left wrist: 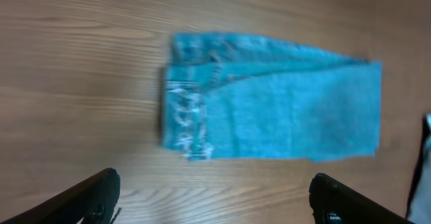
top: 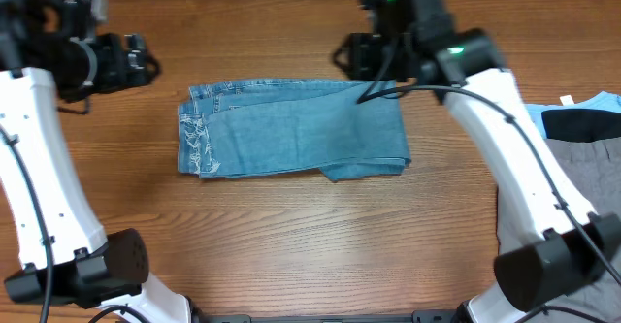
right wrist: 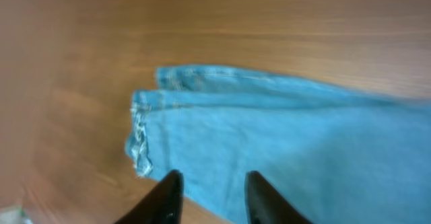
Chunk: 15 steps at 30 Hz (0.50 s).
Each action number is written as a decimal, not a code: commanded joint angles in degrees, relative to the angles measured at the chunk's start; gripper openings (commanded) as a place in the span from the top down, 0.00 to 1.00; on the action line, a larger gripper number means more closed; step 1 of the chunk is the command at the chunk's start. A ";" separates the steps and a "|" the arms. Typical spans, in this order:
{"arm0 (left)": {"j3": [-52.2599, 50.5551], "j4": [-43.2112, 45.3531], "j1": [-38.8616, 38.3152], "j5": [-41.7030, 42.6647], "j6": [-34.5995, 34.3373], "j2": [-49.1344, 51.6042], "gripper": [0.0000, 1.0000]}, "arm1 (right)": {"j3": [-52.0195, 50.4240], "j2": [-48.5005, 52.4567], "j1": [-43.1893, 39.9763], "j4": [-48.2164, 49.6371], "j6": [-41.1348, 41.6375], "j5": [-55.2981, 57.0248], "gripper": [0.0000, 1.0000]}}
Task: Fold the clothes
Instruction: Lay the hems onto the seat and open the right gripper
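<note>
Now | jeans [top: 291,129] folded, frayed hems left | left hand [left wrist: 214,200] spread | right hand [right wrist: 209,197] partly parted

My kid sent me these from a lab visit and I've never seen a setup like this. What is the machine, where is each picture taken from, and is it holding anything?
These are two robot arms at a wooden table. One picture looks down from above; the other two come from cameras on each wrist, with the dark fingers at the bottom edge. Folded jeans lie in the middle, and more clothes sit at the side. The left hand is wide open above the table, holding nothing. The right hand hovers over the denim with its fingers apart; it seems to grip nothing.
</note>
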 commanded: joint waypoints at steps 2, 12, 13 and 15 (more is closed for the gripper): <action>-8.83 3.74 -6.86 1.18 1.88 -0.90 0.11 | 0.48 0.31 -4.02 -8.72 0.20 0.11 0.78; -38.64 26.32 -12.26 5.20 -0.87 -0.87 0.19 | -13.27 1.57 -3.96 -10.49 -3.04 -0.59 0.82; -41.16 28.52 -12.48 5.57 -0.85 -0.87 0.19 | -15.41 1.57 -3.63 -9.14 -3.08 -0.55 0.82; -46.07 33.11 -12.85 4.87 -0.85 -0.87 0.19 | -20.33 1.57 -3.04 -5.29 -4.66 -0.57 0.82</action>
